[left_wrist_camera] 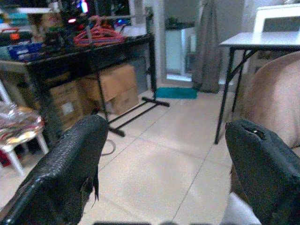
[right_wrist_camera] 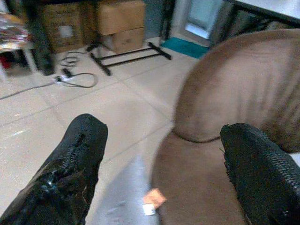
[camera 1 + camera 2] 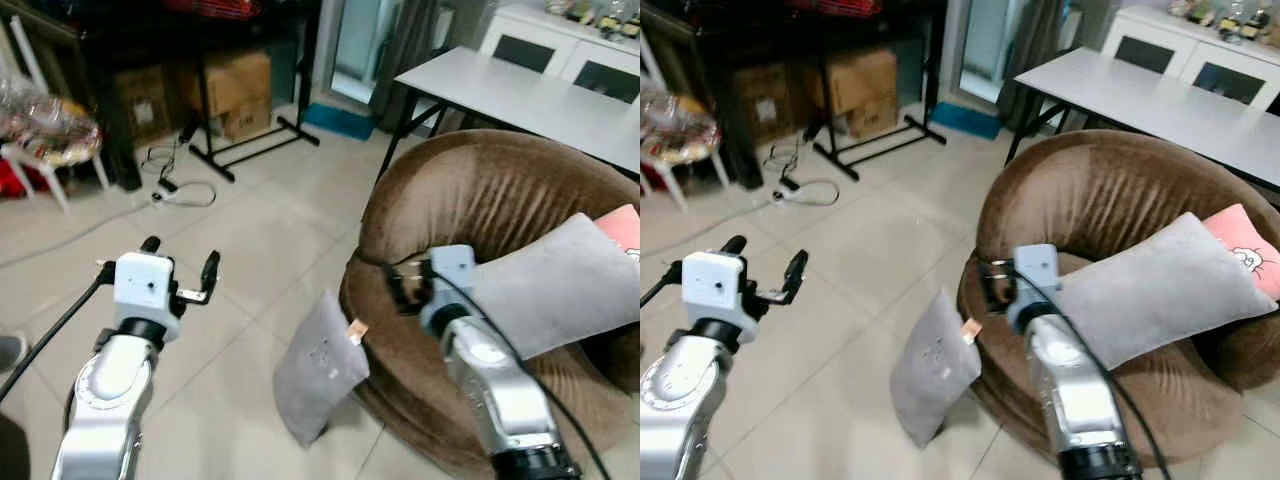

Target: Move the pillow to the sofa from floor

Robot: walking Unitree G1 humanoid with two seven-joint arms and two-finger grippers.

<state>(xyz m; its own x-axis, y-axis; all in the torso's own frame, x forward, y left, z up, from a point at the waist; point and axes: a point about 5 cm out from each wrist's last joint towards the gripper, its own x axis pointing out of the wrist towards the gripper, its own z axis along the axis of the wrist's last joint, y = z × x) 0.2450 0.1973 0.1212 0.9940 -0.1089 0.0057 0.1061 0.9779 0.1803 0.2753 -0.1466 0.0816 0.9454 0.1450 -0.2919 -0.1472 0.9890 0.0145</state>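
Observation:
A grey pillow (image 3: pixel 318 365) stands on edge on the tiled floor and leans against the front of the round brown sofa (image 3: pixel 480 190); a small tag (image 3: pixel 357 332) sticks out at its top corner. My right gripper (image 3: pixel 403 285) is open, hovering above the sofa's rim just right of the pillow's top. In the right wrist view the pillow (image 2: pixel 119 201) lies below, between the two spread fingers (image 2: pixel 75 159). My left gripper (image 3: pixel 180 258) is open too, held up over bare floor to the pillow's left. A second grey pillow (image 3: pixel 555 285) rests on the sofa seat.
A pink cushion (image 3: pixel 1245 250) lies behind the grey one on the sofa. A white table (image 3: pixel 530 95) stands behind the sofa. Cardboard boxes (image 3: pixel 235 85), a black rack's feet (image 3: pixel 250 145) and a cable (image 3: pixel 175 190) lie at the far left. Open tiles lie left of the pillow.

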